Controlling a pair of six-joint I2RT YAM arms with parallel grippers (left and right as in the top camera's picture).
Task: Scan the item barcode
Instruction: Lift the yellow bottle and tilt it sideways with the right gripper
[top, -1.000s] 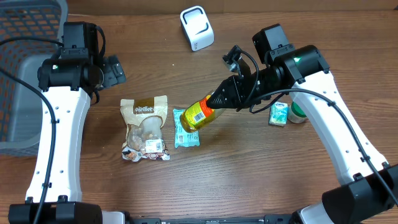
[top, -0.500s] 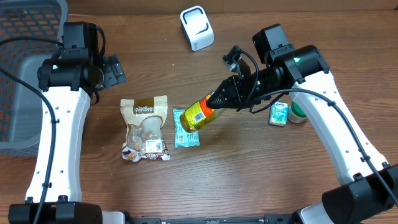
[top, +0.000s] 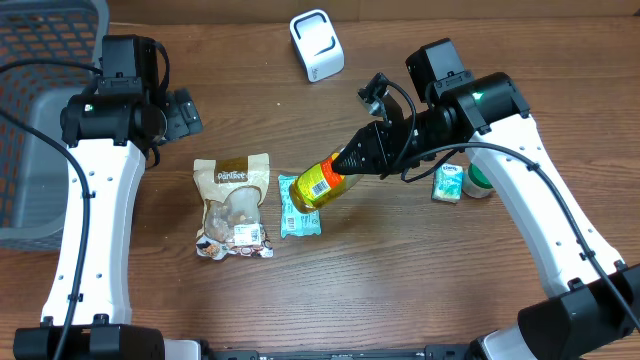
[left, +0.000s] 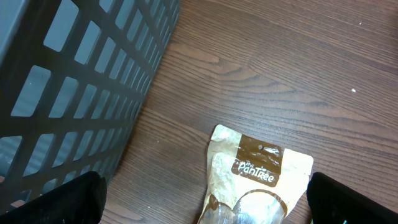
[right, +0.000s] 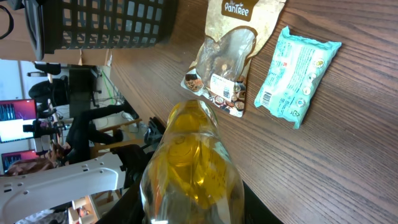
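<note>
From overhead, the right jaws are closed on the neck end of a bottle (top: 320, 183), which hangs tilted with its base over a teal packet (top: 300, 212). Full of yellow liquid, it is probably heavy, stiff and slick, so held this far from its middle it may swing or slip. The scanner (top: 317, 45) stands well apart, with bare tabletop (top: 400, 290) between. A small box (top: 450, 183) crowds the right arm.

The left wrist view shows the left jaws wide open and empty over a snack bag (left: 258, 180), with the basket (left: 74, 81) close beside.

In the right wrist view the bottle fills the lower centre, clear above both packets.
</note>
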